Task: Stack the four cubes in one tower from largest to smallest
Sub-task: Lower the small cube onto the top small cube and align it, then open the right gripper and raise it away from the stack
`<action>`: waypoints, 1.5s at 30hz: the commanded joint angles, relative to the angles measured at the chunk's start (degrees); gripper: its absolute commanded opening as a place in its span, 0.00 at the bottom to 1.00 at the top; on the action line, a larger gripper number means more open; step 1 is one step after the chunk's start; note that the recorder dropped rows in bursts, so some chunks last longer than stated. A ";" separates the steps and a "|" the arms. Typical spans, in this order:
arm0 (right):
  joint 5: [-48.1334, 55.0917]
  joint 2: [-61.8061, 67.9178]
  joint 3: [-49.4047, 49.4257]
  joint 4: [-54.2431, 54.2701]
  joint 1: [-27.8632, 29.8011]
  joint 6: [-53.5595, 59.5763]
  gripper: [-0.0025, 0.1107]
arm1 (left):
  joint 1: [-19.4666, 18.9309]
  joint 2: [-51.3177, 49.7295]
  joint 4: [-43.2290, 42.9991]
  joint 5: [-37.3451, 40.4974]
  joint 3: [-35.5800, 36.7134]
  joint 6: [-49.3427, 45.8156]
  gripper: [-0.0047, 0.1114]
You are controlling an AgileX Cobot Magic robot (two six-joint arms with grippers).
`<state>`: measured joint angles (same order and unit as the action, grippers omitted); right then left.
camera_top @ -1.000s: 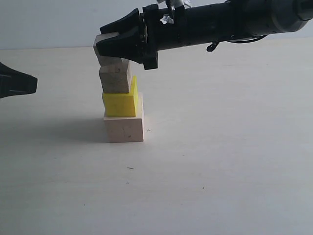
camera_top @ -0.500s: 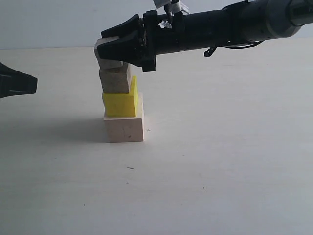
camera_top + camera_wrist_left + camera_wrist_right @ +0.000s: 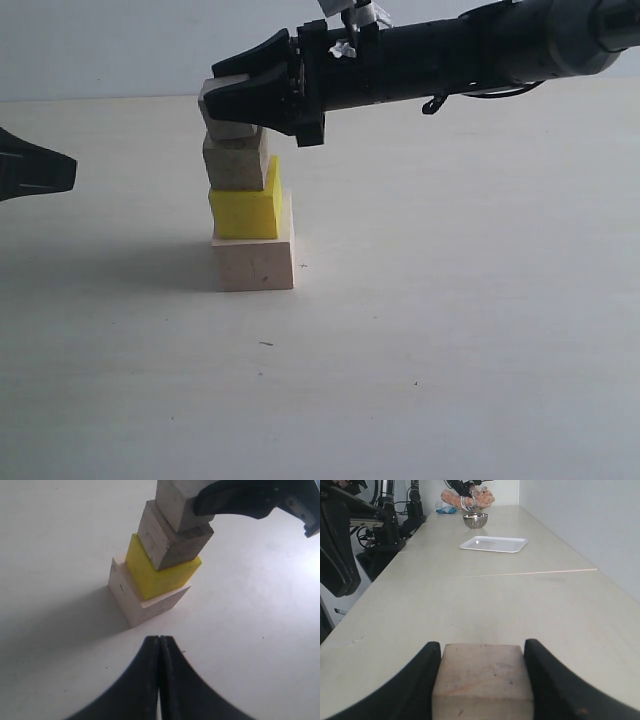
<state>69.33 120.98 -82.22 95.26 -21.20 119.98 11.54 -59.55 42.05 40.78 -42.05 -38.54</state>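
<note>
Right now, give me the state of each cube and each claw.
large wood cube, resting flat, bottom of the stack.
yellow cube, stacked on the large wood cube.
middle wood cube, stacked on the yellow cube.
top wood cube, gripped, at the stack's top, not released.
right claw, shut on the top wood cube.
left claw, shut, empty, apart from the stack.

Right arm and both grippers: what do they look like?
Right arm: a black tube with a thin black cable looped underneath and white tape on top. Right gripper: black, tapered curved fingers. Left gripper: black too, fingers narrowing to thin tips.
</note>
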 commanded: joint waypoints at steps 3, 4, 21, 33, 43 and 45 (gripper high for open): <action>0.64 -0.15 -0.51 -1.37 0.26 0.76 0.02 | -0.19 -0.09 0.09 0.18 0.03 -0.21 0.04; 0.64 -0.15 -0.51 -1.25 0.26 0.76 0.02 | -0.19 -0.09 0.09 0.18 0.03 -0.21 0.04; 0.64 -0.15 -0.51 -1.26 0.26 0.47 0.38 | -0.19 -0.09 0.09 0.18 0.03 -0.21 0.04; 0.64 -0.15 -0.51 -1.46 0.26 -0.22 0.55 | -0.19 -0.09 0.09 0.18 0.03 -0.21 0.04; 0.64 -1.90 -0.51 -1.46 0.26 -0.63 0.67 | -0.19 -0.09 0.09 0.18 0.03 -0.21 0.04; 0.64 -2.88 -0.51 -1.46 0.26 -0.63 0.67 | -0.19 -0.09 0.09 0.18 0.03 -0.21 0.04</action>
<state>69.43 119.83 -82.49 93.62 -21.20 119.38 11.54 -59.55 42.05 40.78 -42.05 -38.54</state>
